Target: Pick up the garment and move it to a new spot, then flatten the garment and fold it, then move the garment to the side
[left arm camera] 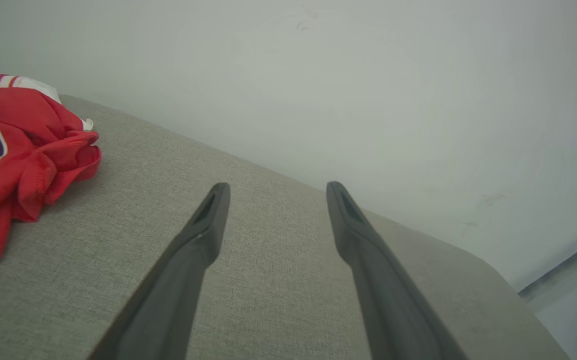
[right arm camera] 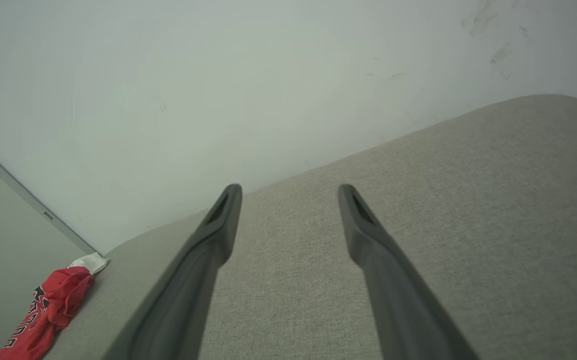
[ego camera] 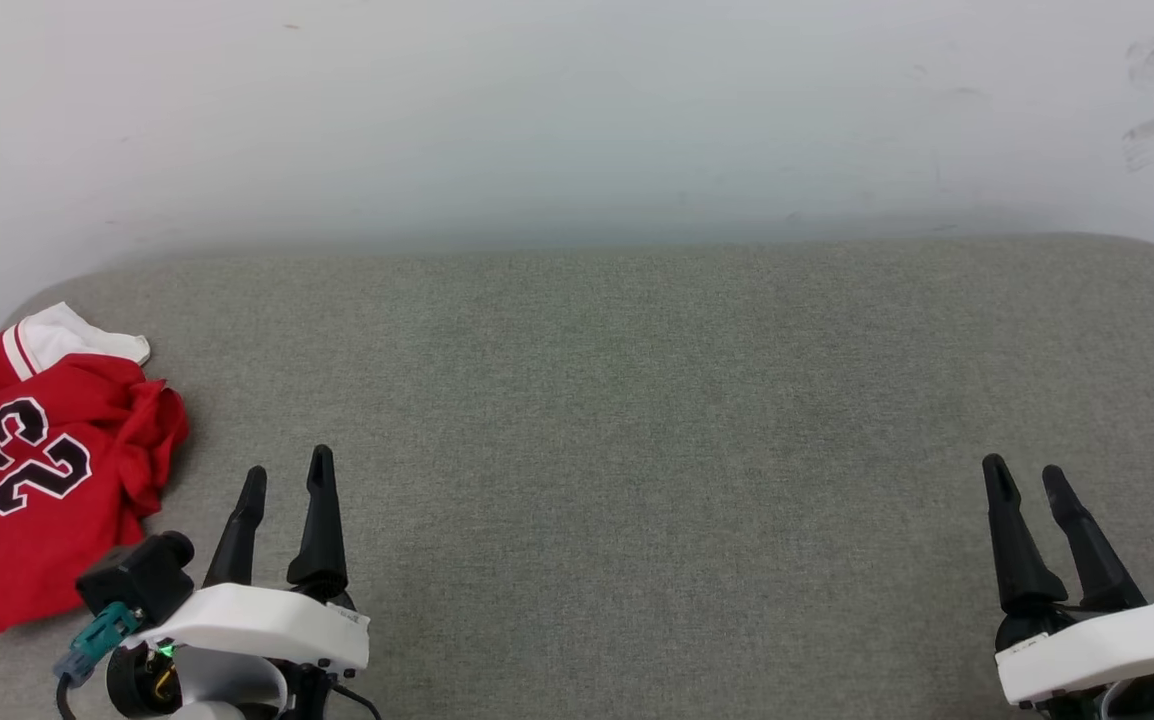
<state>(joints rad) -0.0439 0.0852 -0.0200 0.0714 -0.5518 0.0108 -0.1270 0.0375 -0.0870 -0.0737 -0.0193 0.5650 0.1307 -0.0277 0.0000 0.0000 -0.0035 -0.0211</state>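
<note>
Head view: The garment (ego camera: 47, 470) lies crumpled at the far left end of a grey upholstered surface (ego camera: 637, 400), partly cut off by the frame edge. It is red, with a white sleeve and striped trim at its far side, and a black number with a white outline faces up. The left gripper (ego camera: 288, 462) is at the lower left, just beside the garment's right edge and not touching it. Its two dark fingers stand apart with nothing between them. The right gripper (ego camera: 1024, 466) is at the lower right, well apart from the garment, fingers likewise spread and empty. A pale wall (ego camera: 577, 110) runs behind the surface.

Left wrist view: The left gripper (left arm camera: 277, 186) shows both fingers spread wide over bare grey fabric. The garment (left arm camera: 23, 150) lies bunched at the left, clear of the fingers.

Right wrist view: The right gripper (right arm camera: 289, 187) shows both fingers spread wide over bare fabric, holding nothing. The garment (right arm camera: 51, 307) appears small at the lower left, at the far end of the surface near its edge.
</note>
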